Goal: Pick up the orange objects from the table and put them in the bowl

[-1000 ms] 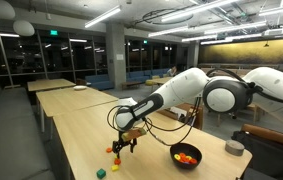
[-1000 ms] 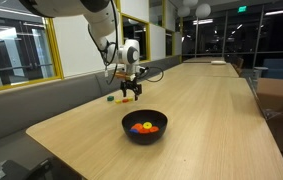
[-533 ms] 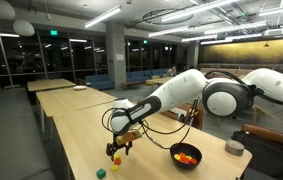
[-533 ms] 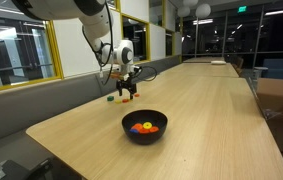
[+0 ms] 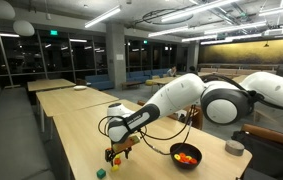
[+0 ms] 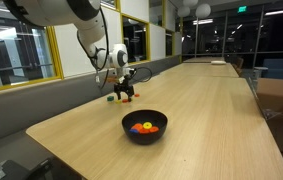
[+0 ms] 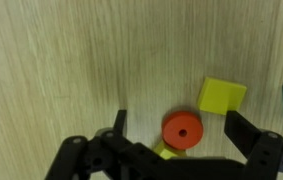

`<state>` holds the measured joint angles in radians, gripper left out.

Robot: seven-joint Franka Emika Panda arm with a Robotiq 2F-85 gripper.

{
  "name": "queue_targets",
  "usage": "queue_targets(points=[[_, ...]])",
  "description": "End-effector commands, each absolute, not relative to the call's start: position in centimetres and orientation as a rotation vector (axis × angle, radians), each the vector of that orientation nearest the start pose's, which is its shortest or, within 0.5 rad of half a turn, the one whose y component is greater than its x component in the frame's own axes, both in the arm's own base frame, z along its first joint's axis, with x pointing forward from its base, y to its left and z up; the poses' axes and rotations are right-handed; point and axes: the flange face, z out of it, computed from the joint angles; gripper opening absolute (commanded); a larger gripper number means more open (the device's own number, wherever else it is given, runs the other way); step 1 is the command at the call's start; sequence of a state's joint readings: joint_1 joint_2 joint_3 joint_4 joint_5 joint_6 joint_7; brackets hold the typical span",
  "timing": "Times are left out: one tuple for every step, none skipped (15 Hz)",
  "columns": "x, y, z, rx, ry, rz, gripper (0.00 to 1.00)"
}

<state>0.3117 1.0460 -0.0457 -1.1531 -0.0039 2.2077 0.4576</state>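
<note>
End effector [image 7: 176,125] open, jaws straddling an orange disc [image 7: 182,131] that lies flat on the bench [image 7: 51,60]. Yellow block [image 7: 222,97] sits just beside the disc at 2 o'clock. Bowl [image 6: 144,137] well apart. Risk: the closing jaws may trap the yellow block too, or pinch the low disc off-centre and squirt it away.

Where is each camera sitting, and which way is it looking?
Exterior view: raised, by the table's near end, looking along it; the whole arm reaches in from the right, tool down.
Exterior view: low, at a table corner, looking across the bowl to the tool; much of the arm shows, reaching in from the top left.
Wrist view: on the wrist, looking straight down at the tabletop; the open tool straddles an orange disc beside a yellow square.
Shared: both exterior views show bowl, tool and table.
</note>
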Motion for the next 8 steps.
queue_targets(points=[[74.29, 21.41, 15.14, -3.2, 0.3, -0.111, 1.0], [74.39, 21.44, 15.23, -3.2, 0.303, -0.117, 1.0], [74.48, 21.44, 15.24, -3.198, 0.309, -0.12, 1.0], [74.58, 21.45, 15.24, -3.196, 0.313, -0.125, 1.0], [74.68, 21.45, 15.29, -3.192, 0.318, -0.128, 1.0], [74.76, 21.47, 15.36, -3.188, 0.322, -0.131, 1.0], [74.79, 21.53, 15.55, -3.181, 0.325, -0.13, 1.0], [74.83, 21.59, 15.8, -3.173, 0.328, -0.135, 1.0]])
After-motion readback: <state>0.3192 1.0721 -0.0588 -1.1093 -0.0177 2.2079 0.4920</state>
